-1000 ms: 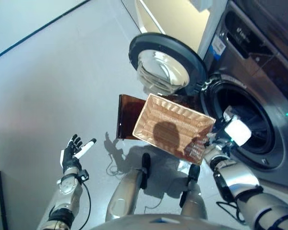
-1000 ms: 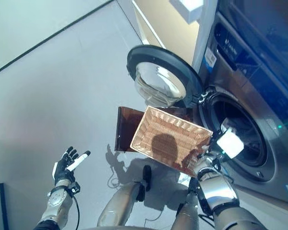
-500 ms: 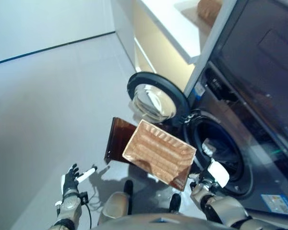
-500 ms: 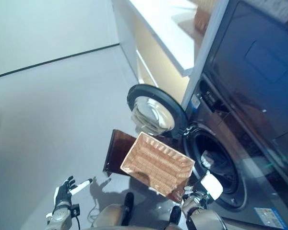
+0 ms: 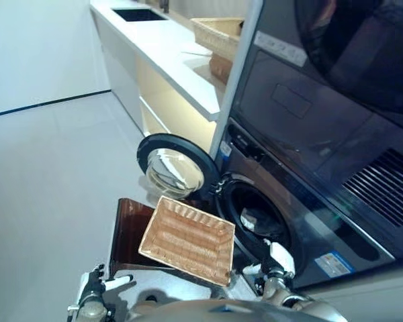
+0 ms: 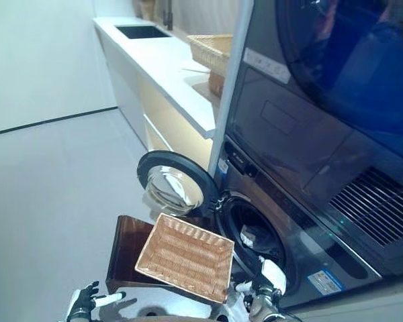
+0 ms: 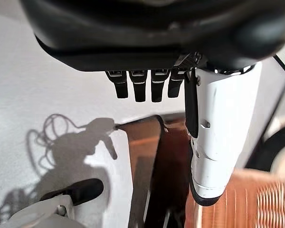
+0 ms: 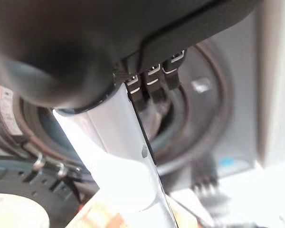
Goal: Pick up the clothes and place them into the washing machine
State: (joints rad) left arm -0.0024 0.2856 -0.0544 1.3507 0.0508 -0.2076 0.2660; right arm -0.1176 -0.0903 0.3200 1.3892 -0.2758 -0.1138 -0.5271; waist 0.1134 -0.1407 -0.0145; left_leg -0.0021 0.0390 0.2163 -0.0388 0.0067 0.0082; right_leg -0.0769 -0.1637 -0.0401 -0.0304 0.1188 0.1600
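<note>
Basket [image 5: 188, 239] emptied, washing machine [image 5: 269, 221] door [image 5: 171, 173] open.
Right hand [image 6: 267, 276] and left hand [image 5: 97, 290] fingers are held straight, apart, gripping nothing; clothes [image 5: 250, 219] near the rim could be caught on closing.

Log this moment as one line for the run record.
left hand: open, empty | right hand: open, near drum opening | washer door: open | wicker basket: empty | clothes: pale item in drum

We can't really read anything here. The washing machine [image 6: 302, 235] has a blue and white sticker [image 6: 320, 282] low on its front, plus a small label [image 6: 222, 166] by the door [image 6: 171, 191], both illegible.
</note>
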